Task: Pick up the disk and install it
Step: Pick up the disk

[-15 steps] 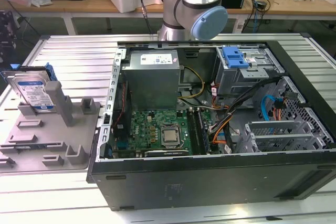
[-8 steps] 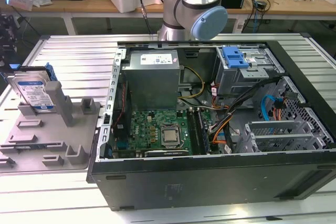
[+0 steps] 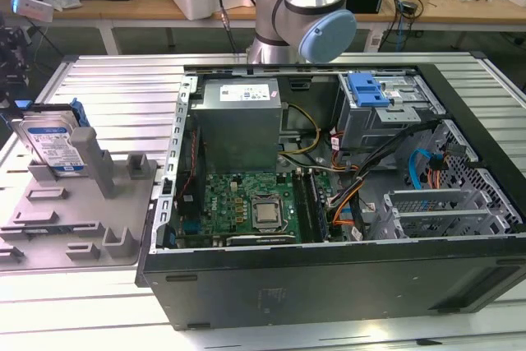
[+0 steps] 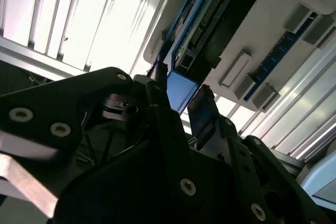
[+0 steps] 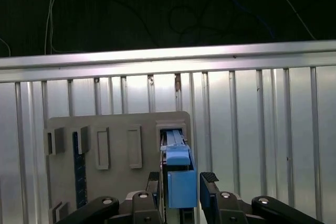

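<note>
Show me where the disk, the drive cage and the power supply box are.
disk (image 3: 53, 147): exterior view, on its blue-and-white label.
drive cage (image 3: 370, 121): exterior view, on its grey metal wall.
power supply box (image 3: 238, 133): exterior view, on its grey side wall.

1. An open computer case (image 3: 329, 277) lies on a slatted table (image 3: 123, 80).
2. Inside it: power supply (image 3: 238, 125), motherboard (image 3: 238, 203), and, toward the exterior view's right, a drive cage (image 3: 386, 121) with a blue latch (image 3: 367, 90).
3. A grey fixture (image 3: 82, 219) sits beside the case, on the exterior view's left.
</note>
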Available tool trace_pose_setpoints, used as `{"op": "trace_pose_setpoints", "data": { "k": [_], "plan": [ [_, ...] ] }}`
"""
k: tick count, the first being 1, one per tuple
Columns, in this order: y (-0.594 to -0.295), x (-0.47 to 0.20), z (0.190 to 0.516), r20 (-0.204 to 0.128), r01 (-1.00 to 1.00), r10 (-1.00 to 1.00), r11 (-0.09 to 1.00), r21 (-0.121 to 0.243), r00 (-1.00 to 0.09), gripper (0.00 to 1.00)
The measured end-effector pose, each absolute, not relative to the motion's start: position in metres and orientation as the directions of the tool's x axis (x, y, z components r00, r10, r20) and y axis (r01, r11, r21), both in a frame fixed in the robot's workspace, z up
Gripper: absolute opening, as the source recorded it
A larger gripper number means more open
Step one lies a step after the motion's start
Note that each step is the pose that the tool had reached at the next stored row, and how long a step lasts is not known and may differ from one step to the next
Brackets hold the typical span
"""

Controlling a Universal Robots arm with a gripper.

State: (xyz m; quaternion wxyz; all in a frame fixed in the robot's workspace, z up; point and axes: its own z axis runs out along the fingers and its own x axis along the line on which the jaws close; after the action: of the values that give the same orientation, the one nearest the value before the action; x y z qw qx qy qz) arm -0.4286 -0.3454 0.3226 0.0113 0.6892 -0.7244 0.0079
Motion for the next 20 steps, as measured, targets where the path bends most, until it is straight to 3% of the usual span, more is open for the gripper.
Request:
{"op": "trace_pose_setpoints", "data": {
  "k": [20],
  "plan": [
    [-0.346, -0.429, 0.304, 0.027, -0.999, -0.998, 0.050, 0.004, -0.050, 0.44]
  ]
}}
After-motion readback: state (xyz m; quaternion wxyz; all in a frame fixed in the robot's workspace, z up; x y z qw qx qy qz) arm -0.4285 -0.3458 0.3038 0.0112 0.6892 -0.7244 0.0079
